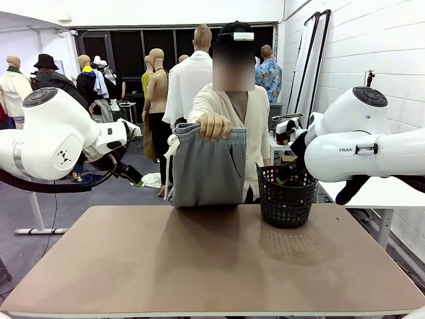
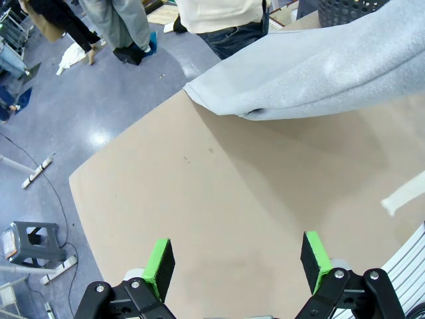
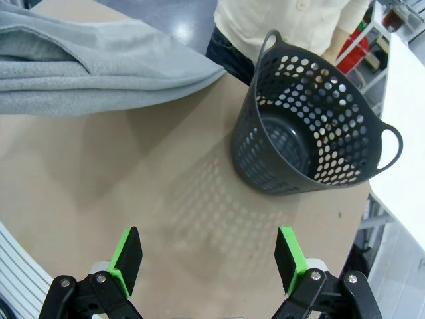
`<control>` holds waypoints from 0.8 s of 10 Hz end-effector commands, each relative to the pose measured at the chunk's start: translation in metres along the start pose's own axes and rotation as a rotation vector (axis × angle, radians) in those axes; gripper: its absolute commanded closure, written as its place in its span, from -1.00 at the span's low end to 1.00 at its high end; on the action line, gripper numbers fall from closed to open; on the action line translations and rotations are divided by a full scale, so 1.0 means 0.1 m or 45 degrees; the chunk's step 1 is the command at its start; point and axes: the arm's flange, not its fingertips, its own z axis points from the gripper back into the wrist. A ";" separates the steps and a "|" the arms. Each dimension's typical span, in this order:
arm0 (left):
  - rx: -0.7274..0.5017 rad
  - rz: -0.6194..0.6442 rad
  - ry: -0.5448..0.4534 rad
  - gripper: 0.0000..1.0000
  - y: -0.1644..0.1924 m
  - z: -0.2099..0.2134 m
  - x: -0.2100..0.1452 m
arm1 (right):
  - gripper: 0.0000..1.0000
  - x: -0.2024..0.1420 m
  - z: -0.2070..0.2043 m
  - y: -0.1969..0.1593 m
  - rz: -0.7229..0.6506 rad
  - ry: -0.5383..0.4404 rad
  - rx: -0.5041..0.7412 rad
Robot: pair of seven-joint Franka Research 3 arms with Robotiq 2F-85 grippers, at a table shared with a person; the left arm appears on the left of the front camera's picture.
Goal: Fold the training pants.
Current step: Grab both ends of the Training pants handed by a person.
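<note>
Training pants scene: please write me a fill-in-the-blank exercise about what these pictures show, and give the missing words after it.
1. The person's hand holds up the training pants by their gathered elastic ____.
2. The dark perforated basket stands on the table, on the robot's ____ side of the pants.
3. The left pincer and the right pincer both hover over the table with their jaws ____.

Missing words: waistband; right; open.

- training pants (image 3: 86, 66): lower end on worktop (image 3: 99, 179), ahead-left of right arm's fingers (image 3: 126, 258)
- basket (image 3: 260, 166): on worktop, ahead-right of those fingers, beside training pants
- left arm's fingers (image 2: 159, 264): training pants ahead-right
</note>
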 end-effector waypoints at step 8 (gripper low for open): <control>-0.001 -0.011 0.005 -1.00 0.01 0.00 0.00 | -1.00 0.00 -0.01 0.00 0.033 -0.002 0.014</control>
